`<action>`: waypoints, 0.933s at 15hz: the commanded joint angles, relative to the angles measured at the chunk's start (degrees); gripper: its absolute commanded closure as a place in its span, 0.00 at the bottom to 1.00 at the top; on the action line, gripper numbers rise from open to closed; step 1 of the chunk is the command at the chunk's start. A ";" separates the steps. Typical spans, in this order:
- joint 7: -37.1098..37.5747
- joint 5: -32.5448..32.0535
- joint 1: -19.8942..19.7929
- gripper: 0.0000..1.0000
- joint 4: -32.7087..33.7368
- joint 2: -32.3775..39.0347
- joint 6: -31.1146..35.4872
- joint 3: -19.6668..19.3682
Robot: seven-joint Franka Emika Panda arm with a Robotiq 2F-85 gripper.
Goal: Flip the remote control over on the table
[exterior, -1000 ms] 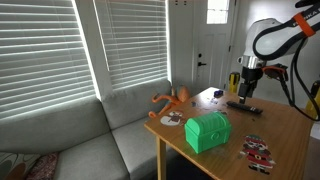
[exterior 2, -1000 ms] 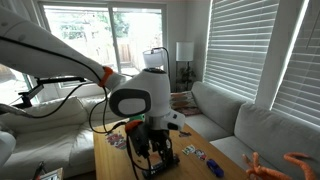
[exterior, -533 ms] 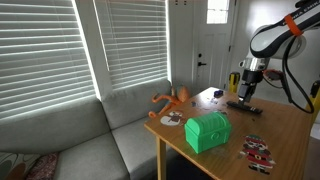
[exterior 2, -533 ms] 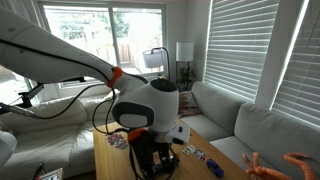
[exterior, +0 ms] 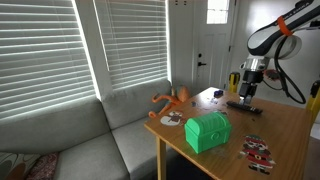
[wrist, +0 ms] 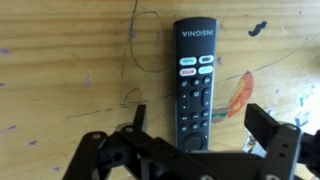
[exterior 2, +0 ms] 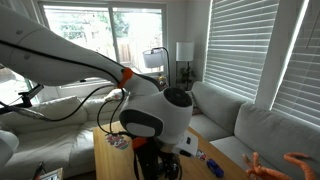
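Note:
The remote control (wrist: pixel 194 80) is a slim black bar lying with its buttons facing up on the wooden table (wrist: pixel 60 70). My gripper (wrist: pixel 205 125) is open, with one finger on each side of the remote's lower end and not touching it. In an exterior view the gripper (exterior: pixel 246 96) points straight down over the remote (exterior: pixel 244 105) near the table's far side. In the exterior view from behind the arm, the arm's body (exterior 2: pixel 155 115) hides the remote and the fingers.
A green chest-shaped box (exterior: pixel 207 131) stands near the table's front edge. An orange long-limbed toy (exterior: pixel 172 101) lies at the corner by the grey sofa (exterior: pixel 80 140). Printed cards (exterior: pixel 257 150) lie near the front edge. Crayon marks (wrist: pixel 246 92) are beside the remote.
The arm has lowered the gripper a little, and its body now sits lower in the exterior view from behind. The gripper has stayed over the remote, which has not moved.

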 commanded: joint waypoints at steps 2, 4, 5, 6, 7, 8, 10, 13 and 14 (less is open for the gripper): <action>-3.75 3.77 -1.84 0.03 4.73 3.57 -4.73 0.28; -4.65 4.83 -2.27 0.11 5.86 4.51 -6.32 0.49; -4.93 5.21 -2.42 0.16 6.29 4.90 -6.96 0.60; -5.13 5.55 -2.50 0.16 6.96 5.56 -7.60 0.71; -5.27 5.74 -2.57 0.14 7.49 6.07 -8.27 0.82; -5.26 5.72 -2.59 0.16 8.03 6.60 -8.62 0.90; -5.23 5.55 -2.71 0.14 9.01 7.34 -9.65 1.02; -5.02 5.15 -2.87 0.15 10.15 8.12 -10.89 1.12; -5.02 5.09 -2.97 0.17 10.54 8.44 -11.19 1.17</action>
